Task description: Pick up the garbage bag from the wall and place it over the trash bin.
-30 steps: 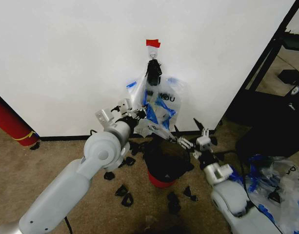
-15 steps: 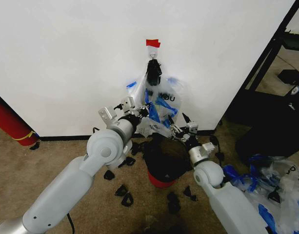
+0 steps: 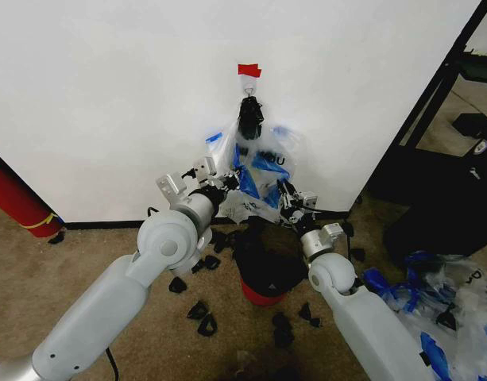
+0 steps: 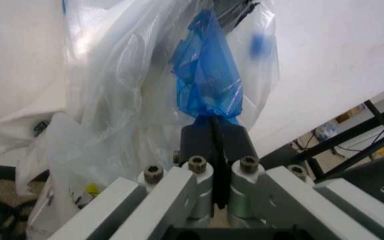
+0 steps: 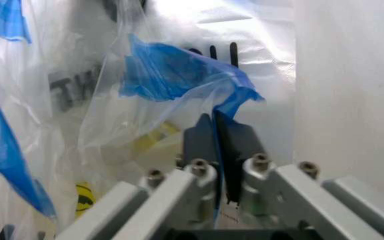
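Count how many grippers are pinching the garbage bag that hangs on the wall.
2. The left gripper pinches a blue patch on the garbage bag; the right gripper pinches another on its far side.

Both arms reach forward and upward, converging; the left gripper [image 3: 227, 184] sits at the end of a bent arm, wrist raised, its fingers [image 4: 202, 142] pressed together on a blue fold of the garbage bag [image 4: 209, 80]; the right gripper [image 3: 287, 198] stands opposite, fingers [image 5: 205, 137] likewise pinched on blue film.
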